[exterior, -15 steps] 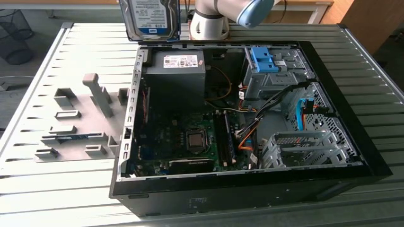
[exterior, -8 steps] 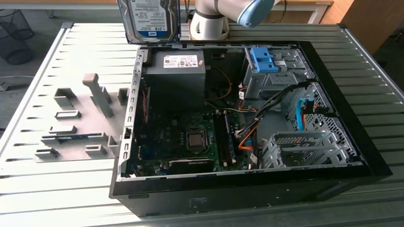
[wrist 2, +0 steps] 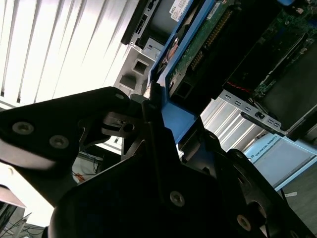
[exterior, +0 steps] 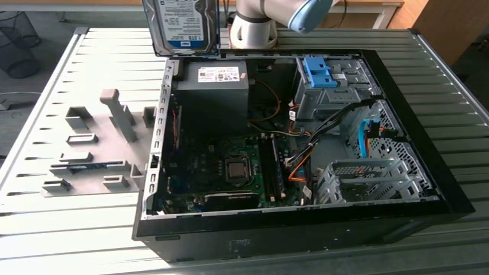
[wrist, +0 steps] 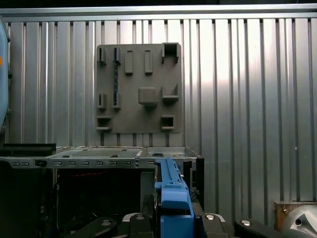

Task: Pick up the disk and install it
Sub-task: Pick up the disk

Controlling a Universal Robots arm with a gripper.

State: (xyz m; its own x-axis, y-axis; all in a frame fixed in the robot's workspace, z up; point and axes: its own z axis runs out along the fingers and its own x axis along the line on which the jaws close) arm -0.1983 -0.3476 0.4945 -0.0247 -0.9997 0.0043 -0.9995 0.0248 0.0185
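Observation:
The disk, silver with a white-and-blue label, hangs upright in the air above the far rim of the open computer case, at the top of the exterior view. In both wrist views its blue frame runs edge-on between the black fingers of my gripper, which is shut on it. The disk's green circuit-board side shows in the second wrist view. The case interior lies below the disk.
Inside the case are a grey power-supply box with a white sticker, a blue bracket on the drive cage, the motherboard and loose cables. A grey fixture plate lies on the slatted metal table. The robot base stands behind the case.

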